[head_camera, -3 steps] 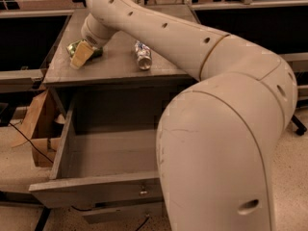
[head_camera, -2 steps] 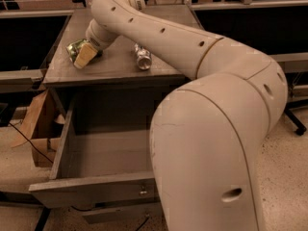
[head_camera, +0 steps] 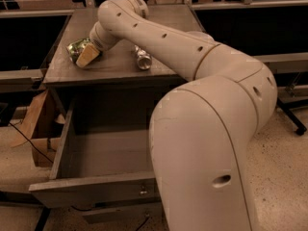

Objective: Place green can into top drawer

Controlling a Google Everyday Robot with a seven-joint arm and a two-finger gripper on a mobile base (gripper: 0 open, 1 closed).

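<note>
**Item 1 – gripper** [head_camera: 85, 56]: at the left part of the cabinet top [head_camera: 115, 71], right up against the green can. You cannot tell whether it has closed on the can or only rests against it.

**Item 2 – green can** [head_camera: 75, 48]: on the cabinet top near its left edge, tilted, its shiny body showing to the left of the gripper. It is outside the drawer.

**Item 3 – top drawer** [head_camera: 91, 189]: pulled well out toward you, directly below the cabinet top. You see its grey floor and side walls, and a small metal knob [head_camera: 143, 191] on the front panel.

**Item 4 – second can** [head_camera: 143, 59]: silvery, lying on its side on the cabinet top, to the right of the green can and apart from it, partly behind the arm.

**Item 5 – arm** [head_camera: 207, 129]: cream-coloured and bulky, it fills the right foreground and reaches up and left across the cabinet, hiding the drawer's right side.

**Item 6 – surroundings**: brown cardboard [head_camera: 36, 114] leans at the cabinet's left, on a speckled floor [head_camera: 288, 177].
</note>
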